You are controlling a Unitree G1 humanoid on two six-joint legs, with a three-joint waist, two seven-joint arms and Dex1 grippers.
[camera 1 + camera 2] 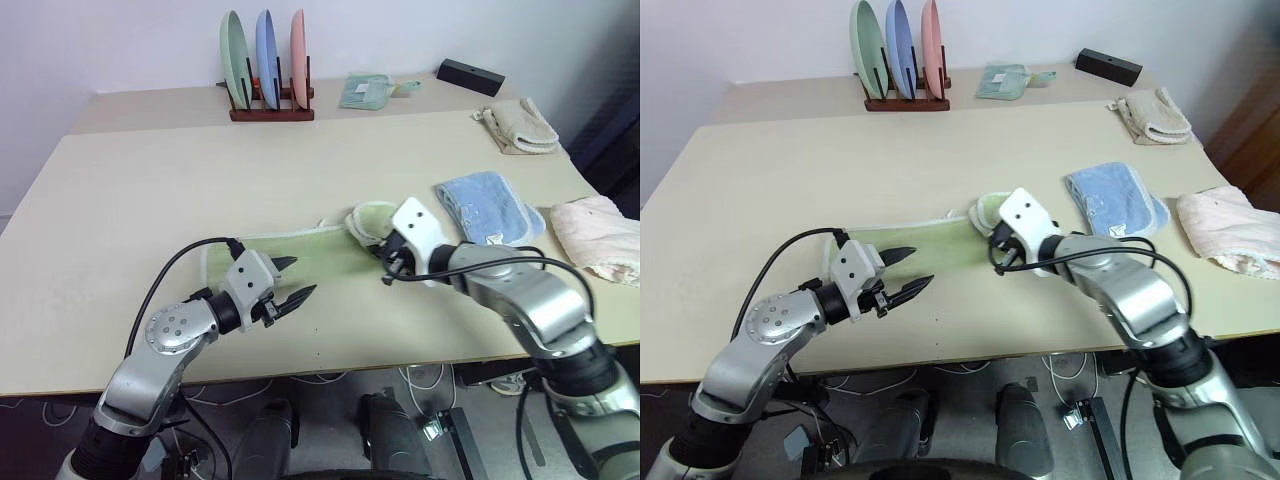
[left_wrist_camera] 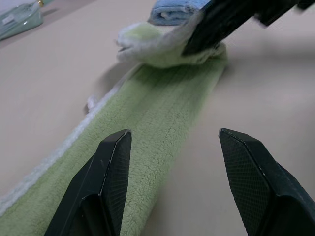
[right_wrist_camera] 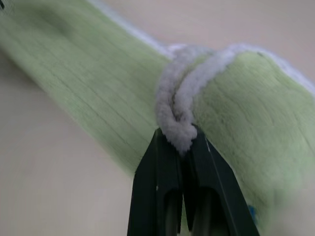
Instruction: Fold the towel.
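Green towel point(image 1: 300, 252) lies in a long narrow strip across table point(image 1: 150, 190) front. R gripper point(image 3: 179, 140) pinches its white-edged end, lifted & curled over (blue towel point(image 1: 485, 205) just beside). L gripper point(image 2: 172, 147) fingers spread, holding nothing, above other end.

you're seeing the towel point(image 1: 300, 252) lying along the desk point(image 1: 150, 180) near its front edge. the blue towel point(image 1: 487, 206) is lying just right of it, the dish rack point(image 1: 268, 62) is standing far behind, by the wall.
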